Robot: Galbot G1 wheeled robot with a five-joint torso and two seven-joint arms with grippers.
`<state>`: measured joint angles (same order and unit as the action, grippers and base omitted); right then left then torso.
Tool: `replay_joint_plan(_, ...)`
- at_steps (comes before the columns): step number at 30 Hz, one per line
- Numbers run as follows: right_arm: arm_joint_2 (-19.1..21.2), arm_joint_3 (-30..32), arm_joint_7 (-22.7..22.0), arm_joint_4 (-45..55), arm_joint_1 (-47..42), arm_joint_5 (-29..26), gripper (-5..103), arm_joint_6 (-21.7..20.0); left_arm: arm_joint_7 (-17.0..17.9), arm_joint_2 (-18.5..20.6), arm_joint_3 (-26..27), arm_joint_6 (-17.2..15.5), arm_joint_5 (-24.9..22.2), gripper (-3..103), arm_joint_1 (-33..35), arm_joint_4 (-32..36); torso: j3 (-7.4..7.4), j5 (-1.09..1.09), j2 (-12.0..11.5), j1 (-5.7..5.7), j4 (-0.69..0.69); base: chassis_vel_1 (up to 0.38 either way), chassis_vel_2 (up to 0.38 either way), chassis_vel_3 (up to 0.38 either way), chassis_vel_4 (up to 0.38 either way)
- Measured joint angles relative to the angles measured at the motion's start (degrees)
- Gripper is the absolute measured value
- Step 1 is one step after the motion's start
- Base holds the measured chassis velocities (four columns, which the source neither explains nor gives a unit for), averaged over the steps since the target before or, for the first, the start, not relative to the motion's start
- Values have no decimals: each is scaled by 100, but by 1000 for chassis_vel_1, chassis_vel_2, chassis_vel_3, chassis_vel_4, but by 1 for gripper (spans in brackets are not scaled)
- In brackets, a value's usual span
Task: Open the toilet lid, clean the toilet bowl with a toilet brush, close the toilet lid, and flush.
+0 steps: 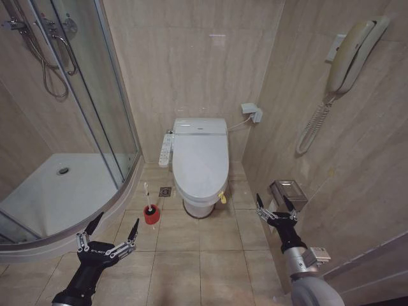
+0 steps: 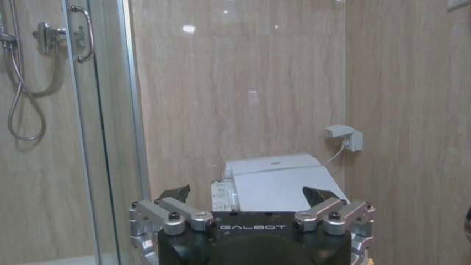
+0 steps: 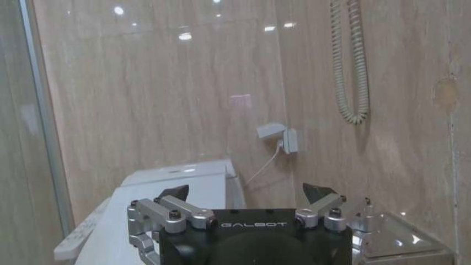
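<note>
The white toilet lid lies shut over the toilet bowl, which is hidden beneath it; the lid also shows in the left wrist view and the right wrist view. The toilet brush stands upright in its red cup holder on the floor, just left of the toilet base. My left gripper hovers open, low at the near left, a short way in front of the brush. My right gripper is open at the right, near the wall, apart from the toilet.
A glass shower cubicle with a white tray fills the left. A wall phone hangs on the right wall above a metal paper holder. A control panel sits beside the toilet. Tiled floor lies in front.
</note>
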<state>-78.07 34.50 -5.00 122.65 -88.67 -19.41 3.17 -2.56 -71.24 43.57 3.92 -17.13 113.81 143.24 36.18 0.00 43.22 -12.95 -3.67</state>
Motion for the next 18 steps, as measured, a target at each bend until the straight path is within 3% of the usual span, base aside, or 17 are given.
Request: replay_joint_plan(18,6,-36,-22,-104,133,1,100,-139,0,0,0,0,0,100,0,0,0,0,0,0,0,0,0,0,0)
